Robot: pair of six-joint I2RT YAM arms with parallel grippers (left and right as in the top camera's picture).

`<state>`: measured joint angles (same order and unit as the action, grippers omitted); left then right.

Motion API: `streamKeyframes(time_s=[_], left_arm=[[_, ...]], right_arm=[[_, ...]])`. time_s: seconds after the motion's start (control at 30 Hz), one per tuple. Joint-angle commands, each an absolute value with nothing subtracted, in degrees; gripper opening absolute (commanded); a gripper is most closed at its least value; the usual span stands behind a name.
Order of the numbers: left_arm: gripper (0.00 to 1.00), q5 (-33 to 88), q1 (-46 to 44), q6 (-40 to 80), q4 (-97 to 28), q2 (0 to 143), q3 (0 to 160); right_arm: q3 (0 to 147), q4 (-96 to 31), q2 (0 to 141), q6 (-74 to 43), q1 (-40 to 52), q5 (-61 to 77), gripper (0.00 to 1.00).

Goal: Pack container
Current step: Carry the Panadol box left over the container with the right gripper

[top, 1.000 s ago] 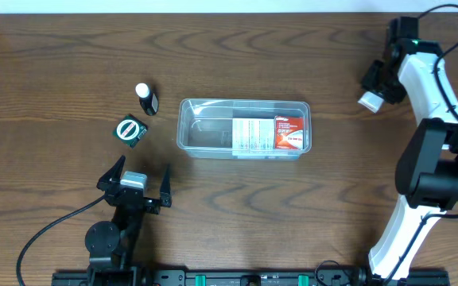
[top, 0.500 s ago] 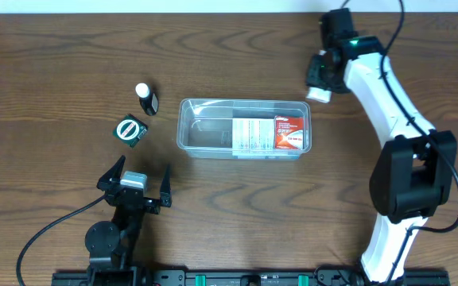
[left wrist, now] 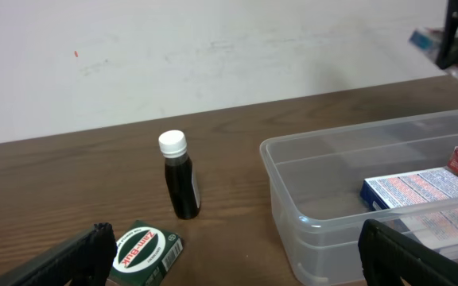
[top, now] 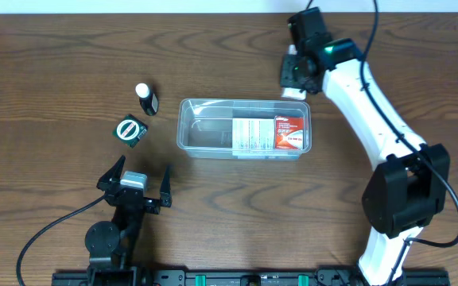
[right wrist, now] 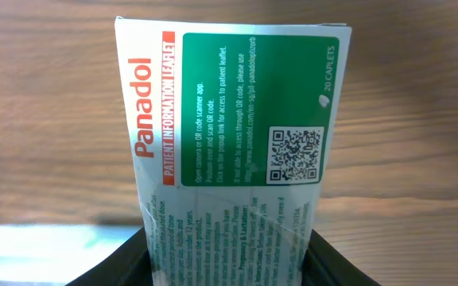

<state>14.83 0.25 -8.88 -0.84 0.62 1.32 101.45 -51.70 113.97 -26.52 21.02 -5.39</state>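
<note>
**Panadol box coming in over the tub**

The right pincer [top: 294,83] is clamped on a Panadol box [right wrist: 233,135]. It grips 1 end, so most of the box sticks out past the fingers. My guess is that's on purpose, so the free end can go into the tub first without the fingers hitting the wall.

The container [top: 205,131] sits on the bench just on the robot's side of that pincer, which hangs about over its far rim at the right-hand end. Directly below and inward of the pincer there's already a red box [top: 289,132], with a white pack [top: 252,135] next to it. The left half of the tub is bare, so I'd say the free room is further left than where the pincer is now.

The left pincer [top: 145,164] is spread wide with nothing in it, held well above the bench by the robot's edge. A small bottle [top: 146,98] and a green box [top: 131,129] stand ahead of it, and the tub is ahead and to its right. They're probably next to pack, since both are outside the tub.
</note>
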Motion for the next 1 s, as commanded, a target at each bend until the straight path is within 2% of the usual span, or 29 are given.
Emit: streamKeyframes(time_s=[0.0, 0.27, 0.53, 0.97], left_arm=[[0.98, 15.44, 0.08, -9.19, -2.68, 0.23, 0.23], [0.98, 15.44, 0.08, -9.19, -2.68, 0.23, 0.23], [0.98, 15.44, 0.08, -9.19, -2.68, 0.23, 0.23], [0.98, 15.44, 0.08, -9.19, -2.68, 0.23, 0.23]], right_arm=[[102.91, -51.83, 112.51, -26.76, 25.02, -4.43, 0.45], [102.91, -58.89, 112.51, -30.04, 32.29, -4.21, 0.46], [102.91, -67.70, 112.49, -31.33, 34.28, -4.25, 0.48], [102.91, -67.05, 112.49, -33.56, 34.72, -1.37, 0.48]])
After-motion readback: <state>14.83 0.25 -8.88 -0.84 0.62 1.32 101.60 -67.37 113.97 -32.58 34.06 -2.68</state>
